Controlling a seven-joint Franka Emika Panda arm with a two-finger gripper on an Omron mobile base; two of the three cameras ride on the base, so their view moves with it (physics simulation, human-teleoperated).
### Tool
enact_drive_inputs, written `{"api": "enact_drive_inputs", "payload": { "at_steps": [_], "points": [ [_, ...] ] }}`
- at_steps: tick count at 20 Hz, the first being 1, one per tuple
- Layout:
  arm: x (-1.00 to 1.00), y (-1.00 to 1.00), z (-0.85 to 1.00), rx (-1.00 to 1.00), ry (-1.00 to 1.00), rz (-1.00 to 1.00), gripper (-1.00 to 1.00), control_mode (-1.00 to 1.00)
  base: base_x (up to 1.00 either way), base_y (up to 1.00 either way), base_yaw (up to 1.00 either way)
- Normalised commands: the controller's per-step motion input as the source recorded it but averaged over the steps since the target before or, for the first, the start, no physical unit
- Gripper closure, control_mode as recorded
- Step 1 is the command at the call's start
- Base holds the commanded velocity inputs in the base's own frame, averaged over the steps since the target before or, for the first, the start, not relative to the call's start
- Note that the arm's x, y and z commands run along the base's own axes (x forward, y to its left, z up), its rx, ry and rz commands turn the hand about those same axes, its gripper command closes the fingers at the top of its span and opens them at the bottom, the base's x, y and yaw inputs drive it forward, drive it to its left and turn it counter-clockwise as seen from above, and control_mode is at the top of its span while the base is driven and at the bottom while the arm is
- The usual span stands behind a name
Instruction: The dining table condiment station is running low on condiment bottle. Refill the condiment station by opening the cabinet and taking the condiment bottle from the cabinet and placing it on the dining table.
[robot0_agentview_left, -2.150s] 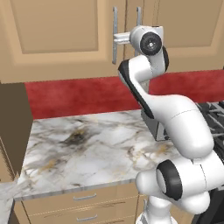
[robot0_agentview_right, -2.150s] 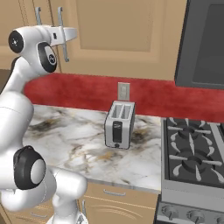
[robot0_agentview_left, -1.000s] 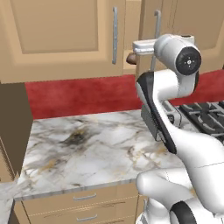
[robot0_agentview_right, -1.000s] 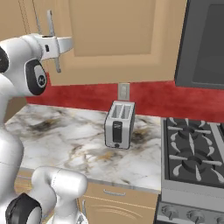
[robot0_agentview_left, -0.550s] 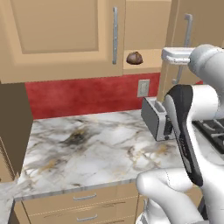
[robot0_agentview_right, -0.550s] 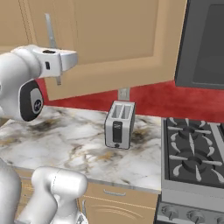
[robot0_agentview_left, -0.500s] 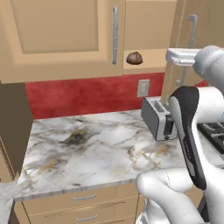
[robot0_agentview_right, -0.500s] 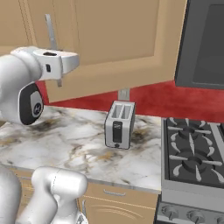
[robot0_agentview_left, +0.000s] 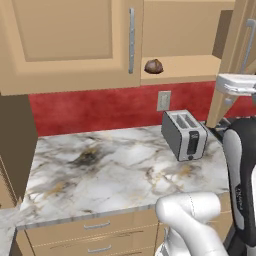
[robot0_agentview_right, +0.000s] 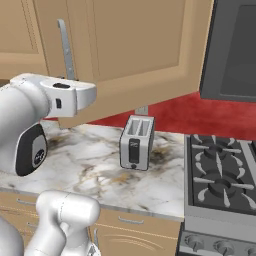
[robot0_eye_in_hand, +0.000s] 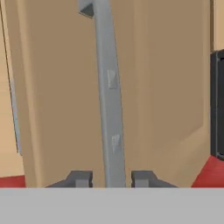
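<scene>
The cabinet's (robot0_agentview_left: 65, 45) left door stays closed, while its right door (robot0_agentview_right: 135, 55) stands swung wide open. My gripper (robot0_eye_in_hand: 114, 178) sits at the lower part of that door's long silver bar handle (robot0_eye_in_hand: 109, 100). One fingertip (robot0_eye_in_hand: 79, 178) is on each side of the bar, with a thin gap showing between each and the bar. On the bared shelf (robot0_agentview_left: 185, 70) lies a small brown round thing (robot0_agentview_left: 153, 66). The condiment bottle and the dining table are out of view.
A silver toaster (robot0_agentview_left: 185, 135) stands on the marble counter (robot0_agentview_left: 100, 170) under the cabinet. Behind it is a red backsplash with an outlet (robot0_agentview_left: 163, 100). A gas stove (robot0_agentview_right: 220, 175) lies to the right, with a dark microwave (robot0_agentview_right: 235, 50) above it. Drawers (robot0_agentview_left: 95, 235) run below the counter.
The right cabinet door has swung from nearly closed to wide open, and my hand has travelled outward with its handle. The fingers now stand slightly off the bar.
</scene>
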Motion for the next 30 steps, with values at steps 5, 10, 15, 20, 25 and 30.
{"api": "enact_drive_inputs", "payload": {
  "at_steps": [5,10,15,20,25,30],
  "points": [
    [-0.84,0.0,0.02,-0.02,-0.11,-0.06,-1.0,-1.0,0.0,0.0,0.0],
    [-0.98,0.29,0.33,-0.18,-0.24,-0.08,-1.0,-1.0,0.0,0.0,0.0],
    [-0.06,0.92,0.01,-0.26,0.02,-0.17,-1.0,-1.0,0.0,0.0,0.0],
    [0.51,0.81,-0.02,-0.19,0.16,-0.15,-1.0,-1.0,0.0,0.0,0.0],
    [0.91,0.48,-0.13,-0.14,0.18,-0.11,-1.0,-1.0,0.0,0.0,0.0],
    [1.0,0.09,-0.39,-0.09,0.16,-0.07,-1.0,-1.0,0.0,0.0,0.0]
  ]
}}
